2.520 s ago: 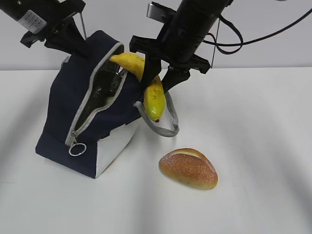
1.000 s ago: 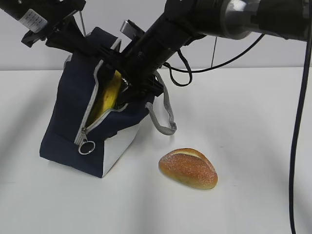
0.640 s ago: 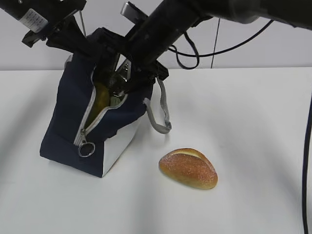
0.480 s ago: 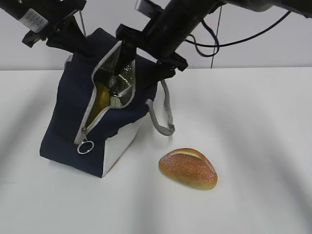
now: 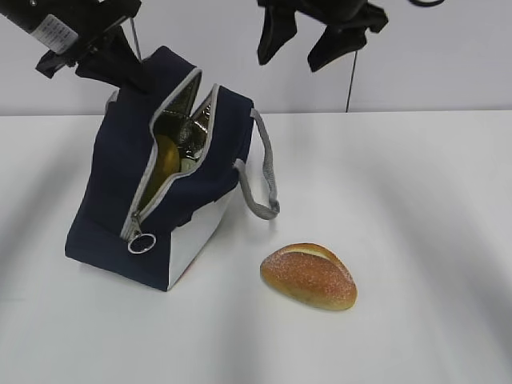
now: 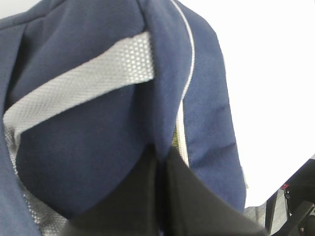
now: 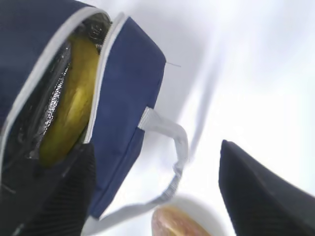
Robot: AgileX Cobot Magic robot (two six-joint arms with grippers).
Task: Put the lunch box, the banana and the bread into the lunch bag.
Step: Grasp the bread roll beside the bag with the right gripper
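The navy lunch bag (image 5: 120, 184) stands on the left of the table with its zipper open. The banana (image 5: 166, 158) lies inside it, seen through the opening, and also shows in the right wrist view (image 7: 74, 105). The bread (image 5: 309, 276) lies on the table to the right of the bag; its edge shows in the right wrist view (image 7: 177, 223). My left gripper (image 5: 128, 68) is shut on the bag's top fabric (image 6: 98, 137) and holds it up. My right gripper (image 5: 320, 40) is open and empty, high above the bag. The lunch box is the navy bag.
A grey webbing handle (image 5: 260, 188) hangs off the bag's right side towards the bread. The zipper's ring pull (image 5: 140, 243) hangs at the bag's lower front. White table (image 5: 416, 224) stretches to the right; a wall stands behind.
My right gripper carried the banana into the bag, let it go, then rose up and out, open. The bag's mouth stays held open by the left gripper.
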